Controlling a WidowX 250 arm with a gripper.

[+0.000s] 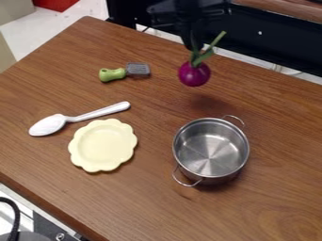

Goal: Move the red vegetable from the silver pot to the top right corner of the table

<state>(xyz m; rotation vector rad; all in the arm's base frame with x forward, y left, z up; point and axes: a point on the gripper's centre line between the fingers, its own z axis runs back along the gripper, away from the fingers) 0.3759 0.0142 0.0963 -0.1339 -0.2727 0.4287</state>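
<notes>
Viewing the whole clock face, a brown wood-grain table (pixel 141 200) is spreading beneath everything, its grain showing in darker streaks. At the far left, a beige object (pixel 5 52) is standing off the table near 10 o'clock, while a black cable (pixel 16 214) is curving between 7 and 8 above gray hardware (pixel 53 231). On the wood at 9 o'clock, a white spoon (pixel 47 126) is lying with its handle pointing between 2 and 3. Out in the room at 11, a red object (pixel 55 4) is resting on pale floor (pixel 63 21). A cream scalloped plate (pixel 102 145) is lying on the table at 8 o'clock, close below the spoon. At 11, a slotted spatula (pixel 138 69) is resting with its green handle turned toward 9. The black gripper (pixel 194 45) is hanging at 1 o'clock, its fingers clamping the leafy green top of the purple-red onion (pixel 194 75); the bulb is hanging above the table and casting a soft shadow. At 4 o'clock, the two-handled silver pot (pixel 217 177) is standing upright, its handles pointing toward 1 and 7. Beyond the table, a black panel (pixel 270 44) is running between 1 and 2, with a brown wooden surface (pixel 286 9) lying above it.
</notes>
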